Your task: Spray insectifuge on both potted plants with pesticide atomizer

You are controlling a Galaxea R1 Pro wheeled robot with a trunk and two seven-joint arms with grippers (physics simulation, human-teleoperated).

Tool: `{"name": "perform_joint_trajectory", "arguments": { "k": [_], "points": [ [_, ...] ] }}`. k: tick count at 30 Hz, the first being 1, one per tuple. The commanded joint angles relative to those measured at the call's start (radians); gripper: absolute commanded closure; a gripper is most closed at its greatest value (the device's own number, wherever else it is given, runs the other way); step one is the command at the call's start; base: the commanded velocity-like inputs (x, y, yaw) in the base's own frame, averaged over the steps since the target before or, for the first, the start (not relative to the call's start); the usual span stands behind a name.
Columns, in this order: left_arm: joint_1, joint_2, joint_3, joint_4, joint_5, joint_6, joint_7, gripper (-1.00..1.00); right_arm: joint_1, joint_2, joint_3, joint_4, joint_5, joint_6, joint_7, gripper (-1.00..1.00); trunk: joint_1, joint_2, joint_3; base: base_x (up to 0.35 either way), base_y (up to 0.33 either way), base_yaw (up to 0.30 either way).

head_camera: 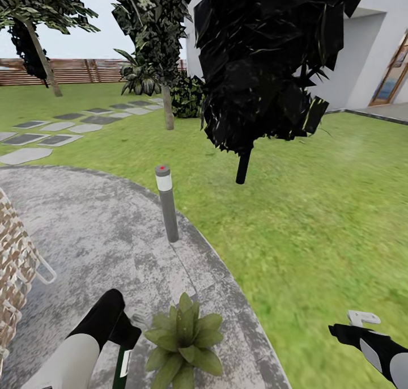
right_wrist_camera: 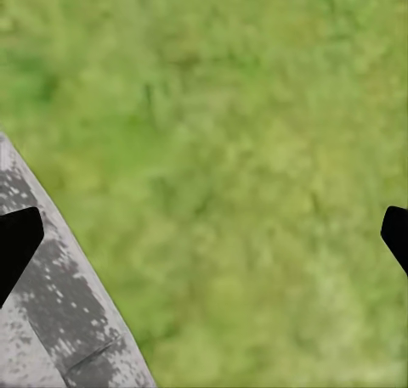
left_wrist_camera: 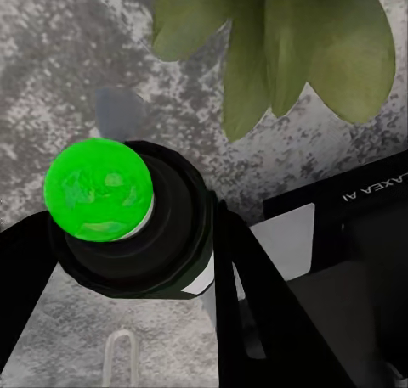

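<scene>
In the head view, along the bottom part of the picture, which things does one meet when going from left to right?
Left hand holding the pesticide atomizer → potted plant on the paved patio → lawn → right hand.

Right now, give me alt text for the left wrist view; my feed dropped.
The left gripper holds the dark green pesticide atomizer, seen end-on with a bright green round top, over the mottled grey patio. A potted plant spreads its broad leaves just beyond it.
</scene>
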Motion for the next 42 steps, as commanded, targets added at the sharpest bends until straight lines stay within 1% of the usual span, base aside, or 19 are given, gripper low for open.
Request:
{"name": "perform_joint_trajectory", "arguments": {
  "k": [1, 7, 8, 9, 11, 14, 31, 35, 42],
  "points": [
    [-0.001, 0.0, 0.008, -0.001, -0.01, 0.003, -0.009, 1.0, 0.0, 0.0, -0.008, -0.001, -0.001, 0.004, 0.005, -1.0, 0.0, 0.0, -0.001, 0.006, 0.1, 0.0],
    [-0.001, 0.008, 0.008, -0.002, -0.013, 0.003, -0.009, 1.0, 0.0, 0.0, -0.008, -0.001, -0.001, 0.003, 0.005, -1.0, 0.0, 0.0, -0.001, 0.001, 0.174, 0.0],
    [-0.001, 0.021, 0.008, -0.001, -0.028, 0.003, -0.009, 1.0, 0.0, 0.0, -0.008, -0.001, -0.001, 0.004, 0.005, -1.0, 0.0, 0.0, -0.001, 0.0, 0.023, 0.0],
    [-0.001, 0.026, 0.008, -0.001, -0.038, 0.003, -0.009, 1.0, 0.0, 0.0, -0.008, -0.001, -0.001, 0.004, 0.005, -1.0, 0.0, 0.0, -0.001, 0.0, 0.015, 0.0],
    [-0.001, 0.031, 0.008, -0.001, -0.052, 0.003, -0.009, 1.0, 0.0, 0.0, -0.008, -0.001, -0.001, 0.003, 0.005, -1.0, 0.0, 0.0, -0.001, 0.0, 0.008, 0.0],
    [-0.001, 0.034, 0.008, -0.001, -0.062, 0.003, -0.009, 1.0, 0.0, 0.0, -0.008, -0.001, -0.001, 0.003, 0.005, -1.0, 0.0, 0.0, -0.001, 0.0, 0.002, 0.0],
    [-0.001, 0.034, 0.006, -0.003, -0.065, 0.002, -0.007, 1.0, 0.0, 0.0, -0.008, -0.001, -0.001, 0.004, 0.005, -1.0, 0.0, 0.0, -0.001, 0.0, 0.0, 0.0],
    [-0.001, 0.033, 0.006, -0.003, -0.065, 0.002, -0.007, 1.0, 0.0, 0.0, -0.008, -0.001, -0.001, 0.003, 0.005, -1.0, -0.015, 0.028, 0.011, 0.0, 0.0, 0.0],
    [-0.001, 0.033, 0.006, -0.003, -0.065, 0.002, -0.007, 1.0, 0.0, 0.0, -0.008, -0.001, -0.001, 0.004, 0.006, -1.0, -0.015, 0.028, 0.001, 0.0, 0.0, 0.0]
  ]
}}
